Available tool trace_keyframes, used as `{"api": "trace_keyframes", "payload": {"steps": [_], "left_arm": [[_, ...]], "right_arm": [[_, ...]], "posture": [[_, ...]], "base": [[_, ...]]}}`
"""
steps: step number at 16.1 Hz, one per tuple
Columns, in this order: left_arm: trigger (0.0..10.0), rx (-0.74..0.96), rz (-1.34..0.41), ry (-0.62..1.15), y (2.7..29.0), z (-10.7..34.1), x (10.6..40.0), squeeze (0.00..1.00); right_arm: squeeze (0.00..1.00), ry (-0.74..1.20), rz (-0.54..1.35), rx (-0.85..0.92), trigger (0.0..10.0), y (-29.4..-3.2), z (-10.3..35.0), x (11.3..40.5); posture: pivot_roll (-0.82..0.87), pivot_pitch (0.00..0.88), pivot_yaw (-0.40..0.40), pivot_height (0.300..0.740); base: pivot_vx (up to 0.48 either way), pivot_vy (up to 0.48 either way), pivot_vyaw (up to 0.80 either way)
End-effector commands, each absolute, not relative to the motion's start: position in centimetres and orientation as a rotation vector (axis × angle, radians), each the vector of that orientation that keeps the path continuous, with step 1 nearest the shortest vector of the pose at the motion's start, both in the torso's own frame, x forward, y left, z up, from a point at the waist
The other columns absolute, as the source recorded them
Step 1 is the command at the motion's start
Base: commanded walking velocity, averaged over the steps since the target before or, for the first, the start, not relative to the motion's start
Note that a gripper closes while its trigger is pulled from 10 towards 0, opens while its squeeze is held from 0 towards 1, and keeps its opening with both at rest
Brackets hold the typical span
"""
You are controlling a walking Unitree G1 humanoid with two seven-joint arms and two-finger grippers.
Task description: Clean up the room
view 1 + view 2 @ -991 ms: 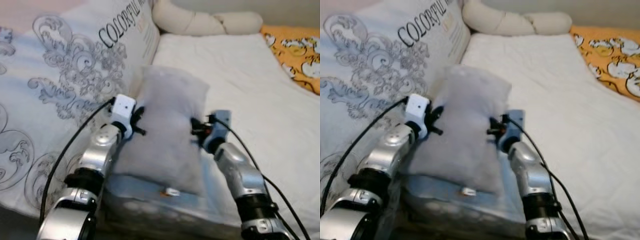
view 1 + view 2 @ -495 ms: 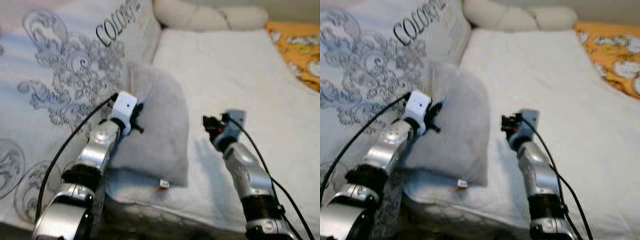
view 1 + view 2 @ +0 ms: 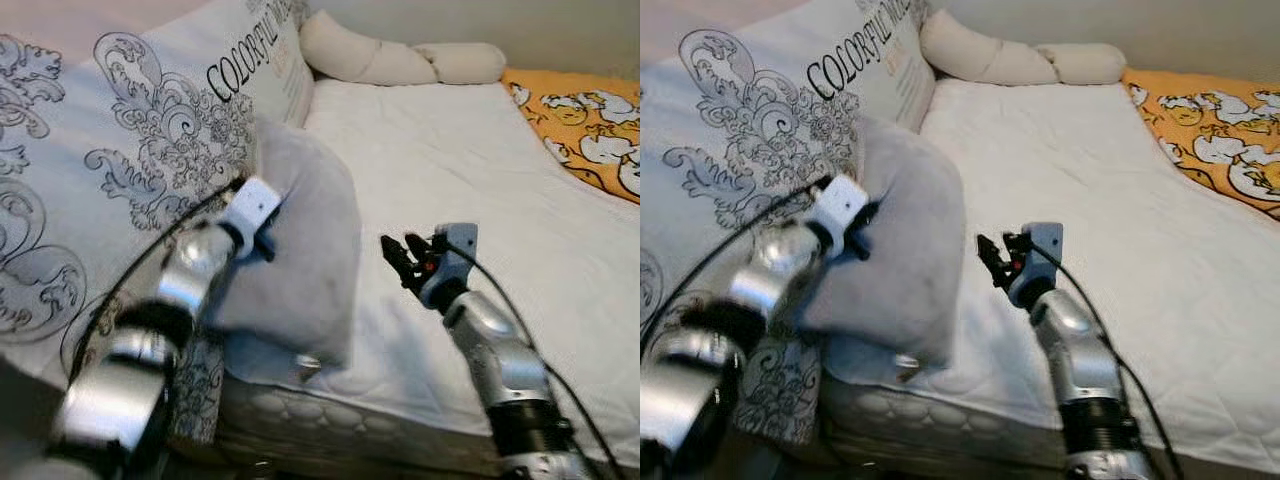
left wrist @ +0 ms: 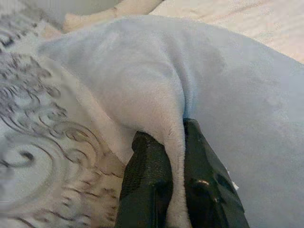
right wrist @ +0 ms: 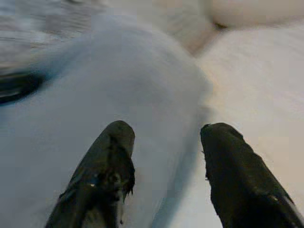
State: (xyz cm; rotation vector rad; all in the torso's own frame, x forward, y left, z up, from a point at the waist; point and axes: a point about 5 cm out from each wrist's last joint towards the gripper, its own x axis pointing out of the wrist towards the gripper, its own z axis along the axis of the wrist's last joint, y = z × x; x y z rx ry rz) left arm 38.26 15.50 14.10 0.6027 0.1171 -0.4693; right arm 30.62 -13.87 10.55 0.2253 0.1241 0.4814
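A soft grey pillow (image 3: pixel 300 250) leans at the near left edge of the white mattress (image 3: pixel 460 170), against a big patterned quilt (image 3: pixel 120 170). My left gripper (image 3: pixel 262 240) is shut on a fold of the grey pillow (image 4: pixel 175 137), its black fingers (image 4: pixel 147 185) pinching the fabric. To the pillow's right, my right gripper (image 3: pixel 400 260) is open a little above the mattress and holds nothing. Its two black fingers (image 5: pixel 104 166) point at the grey pillow (image 5: pixel 118 85) without touching it.
A long cream bolster (image 3: pixel 390 60) lies at the head of the mattress. An orange patterned blanket (image 3: pixel 590 120) covers the far right. The quilt bears the word COLORFUL and hangs over the bed's left side. The mattress edge (image 3: pixel 330 420) is near me.
My right gripper has let go of the grey pillow and pulled back to the right. The left gripper has swung the pillow left against the quilt. The camera view has shifted.
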Motion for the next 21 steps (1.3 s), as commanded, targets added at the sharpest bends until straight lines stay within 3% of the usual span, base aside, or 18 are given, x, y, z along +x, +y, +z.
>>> {"api": "trace_keyframes", "payload": {"steps": [1,6,10,11,13,15,18,21], "left_arm": [[10.0,0.646,-0.472,0.052,15.5,16.1,38.9,0.0],[10.0,0.826,-0.41,0.07,16.2,18.8,40.6,0.0],[10.0,0.764,-0.331,0.077,16.4,19.4,41.1,0.0],[10.0,0.708,-0.332,0.073,16.1,19.0,41.0,0.0],[10.0,0.597,-0.383,0.045,15.1,18.5,40.7,0.0],[10.0,0.357,-0.444,-0.033,13.7,18.5,40.3,0.0],[10.0,0.303,-0.465,-0.093,13.1,18.0,39.6,0.0],[10.0,0.317,-0.424,-0.128,14.3,17.5,38.6,0.0]], "right_arm": [[1.0,0.109,0.55,0.226,10.0,-13.5,11.2,30.4],[1.0,0.14,0.71,0.126,10.0,-13.8,11.6,29.3],[1.0,0.16,0.785,0.081,10.0,-13.3,12.0,28.4],[0.0,0.16,0.774,0.072,10.0,-13.3,12.0,28.4],[0.0,0.159,0.72,0.074,10.0,-13.4,11.9,28.6],[0.0,0.138,0.609,0.133,10.0,-13.6,12.1,29.3],[0.0,0.115,0.553,0.186,10.0,-13.5,12.4,29.4],[0.0,0.107,0.48,0.227,10.0,-13.2,12.3,29.6]], "posture": [[-0.06,0.0,0.041,0.74],[-0.11,0.0,0.062,0.74],[-0.13,0.0,0.07,0.74],[-0.13,0.0,0.066,0.74],[-0.13,0.0,0.06,0.74],[-0.11,0.0,0.05,0.74],[-0.09,0.0,0.038,0.74],[-0.08,0.0,0.033,0.74]], "base": [[0.0,0.0,0.0],[0.0,0.0,0.0],[0.0,0.0,0.0],[0.0,0.0,0.0],[0.0,0.0,0.0],[0.0,0.0,0.0],[0.0,0.0,0.0],[0.0,0.0,0.0]]}}
